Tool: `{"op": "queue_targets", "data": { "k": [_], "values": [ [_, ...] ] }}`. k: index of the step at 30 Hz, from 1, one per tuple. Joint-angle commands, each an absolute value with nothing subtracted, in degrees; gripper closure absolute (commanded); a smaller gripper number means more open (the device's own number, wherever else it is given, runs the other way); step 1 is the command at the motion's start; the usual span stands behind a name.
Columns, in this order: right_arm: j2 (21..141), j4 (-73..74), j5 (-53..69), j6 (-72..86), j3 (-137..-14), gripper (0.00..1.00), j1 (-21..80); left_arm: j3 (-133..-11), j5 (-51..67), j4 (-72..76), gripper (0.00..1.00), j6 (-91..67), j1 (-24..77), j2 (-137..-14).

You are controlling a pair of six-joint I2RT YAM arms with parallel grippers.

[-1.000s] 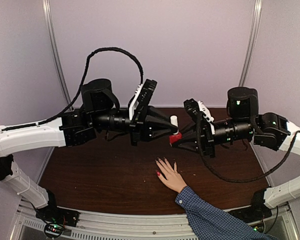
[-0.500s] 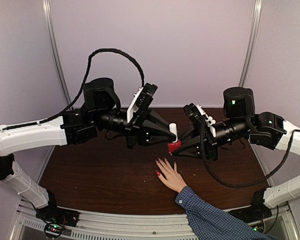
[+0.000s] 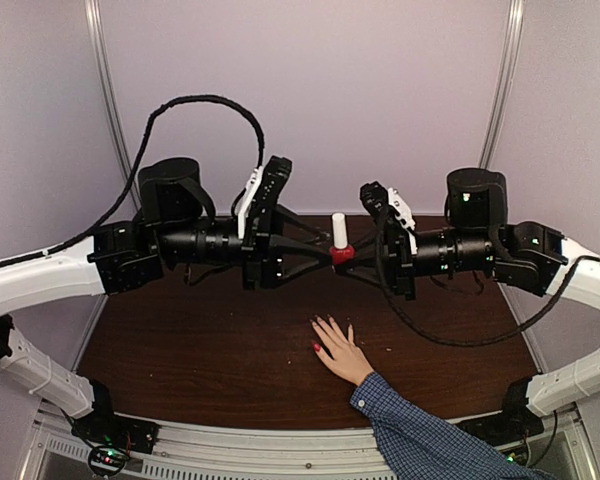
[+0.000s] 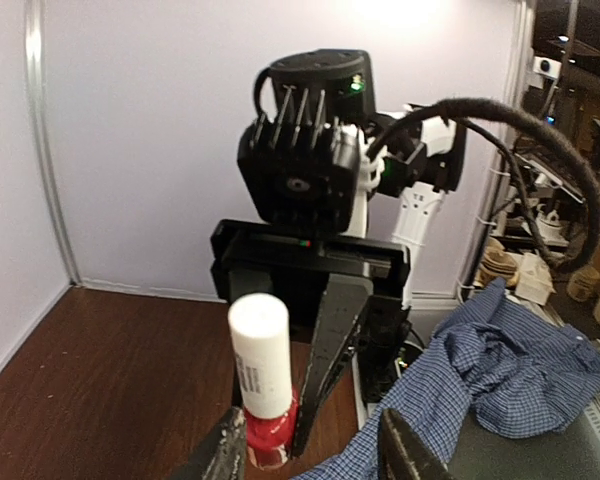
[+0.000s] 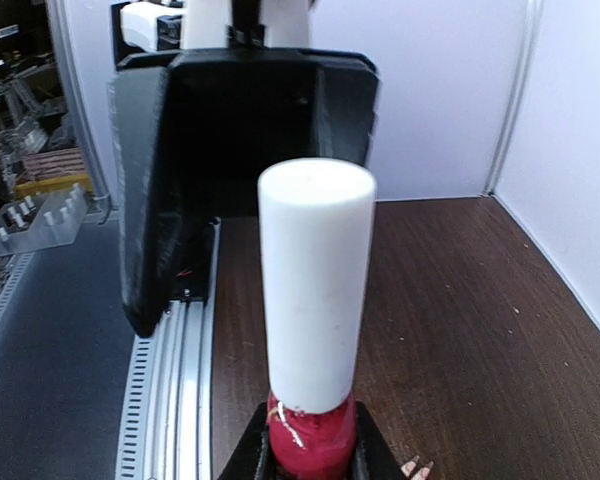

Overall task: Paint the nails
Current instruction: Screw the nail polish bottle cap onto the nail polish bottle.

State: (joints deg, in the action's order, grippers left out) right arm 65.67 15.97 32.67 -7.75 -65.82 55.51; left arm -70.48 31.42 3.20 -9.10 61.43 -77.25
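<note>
Spanning the lower half of the top view, the dark wooden bench (image 3: 180,350) lies under both arms. The left arm (image 3: 130,262) and right arm (image 3: 500,250) are stretched almost level from the two sides and meet nose to nose at mid-frame. At lower right a blue checked sleeve (image 3: 430,435) ends in a model hand (image 3: 342,352), lying flat on the bench with fingers spread toward the upper left. Above it the right jaws pinch the red polish bottle (image 3: 341,254) by its body and hold it upright in the air. The left jaws stand wide, their fingers (image 4: 225,455) just beside the bottle's base without gripping it. The white cap (image 5: 315,280) carries a strip of small dark print, too small to read. The nails (image 3: 317,349) rest on the bench below the bottle; the one on the thumb shows red, the others are too small to judge. Against a second ago, the bottle sits higher and slightly left, both arms have levelled out, and the hand has not moved.
</note>
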Motion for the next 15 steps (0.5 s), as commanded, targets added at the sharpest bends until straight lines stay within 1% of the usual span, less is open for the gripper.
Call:
{"op": "queue_targets", "data": {
  "k": [1,4,7,11,15],
  "values": [
    [65.6,15.6,19.9,-5.6,-66.7,1.0,55.0,-69.2,16.4,2.6,0.54,-9.8,61.2,-74.9],
    [66.0,16.3,14.7,-4.3,-66.7,1.0,55.0,-69.8,11.4,1.6,0.54,-10.5,61.1,-75.7],
    [66.7,16.9,10.5,-2.9,-67.1,1.0,55.1,-71.4,9.0,0.7,0.55,-11.6,61.2,-77.2],
    [67.4,16.6,7.7,-1.5,-67.0,1.0,55.2,-72.8,5.9,1.8,0.56,-14.1,61.2,-79.1],
    [68.3,16.5,6.4,-0.5,-67.0,1.0,55.4,-72.9,5.3,5.4,0.56,-16.2,61.3,-80.7]
  ]
}}
